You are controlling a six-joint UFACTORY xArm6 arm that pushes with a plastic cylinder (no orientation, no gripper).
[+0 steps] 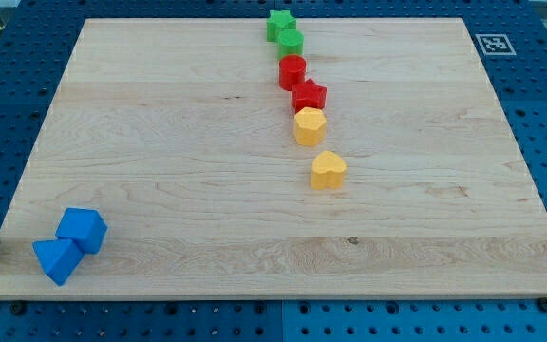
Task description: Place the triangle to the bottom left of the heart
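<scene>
Camera view — blue triangle (pixel 56 259) at board's (pixel 160 142) bottom-left edge, touching blue cube (pixel 84 229).

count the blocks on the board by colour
green: 2, a star and a rounder block
red: 2, a round block and a star
yellow: 2, a hexagon and a heart
blue: 2, a cube and a triangle
total: 8
My tip is not clearly visible.
</scene>
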